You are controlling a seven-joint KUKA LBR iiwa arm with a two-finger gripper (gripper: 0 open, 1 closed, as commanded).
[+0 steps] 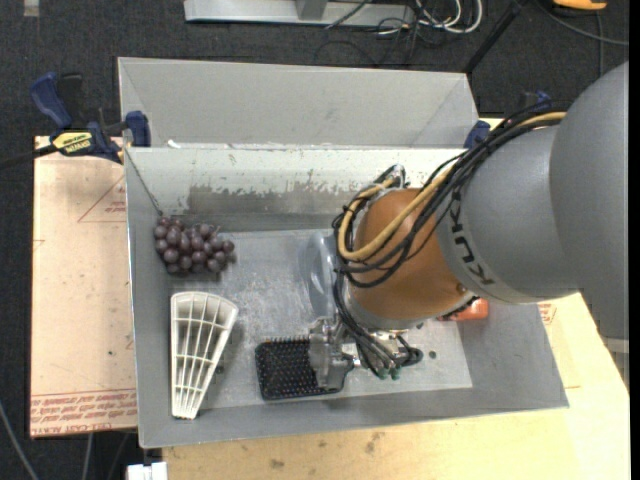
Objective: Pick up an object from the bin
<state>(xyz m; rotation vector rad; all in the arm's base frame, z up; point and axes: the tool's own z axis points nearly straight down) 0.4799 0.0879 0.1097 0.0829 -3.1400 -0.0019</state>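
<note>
Camera view: grey metal bin (300, 108) seen from above. Upper left, at foot of back wall: bunch of dark purple artificial grapes (192, 245). Below it: white ribbed plastic fan-shaped piece (197, 350), wide end up, narrow end toward front rim. Centre front: black rectangular mesh-textured pad (285, 370), flat on bin floor. Gripper (332, 360) low at pad's right edge (touching or just beside, cannot tell); claw state cannot be told either. Right: small orange-red thing (474, 309), mostly hidden beneath arm's orange cover (400, 258).
</note>
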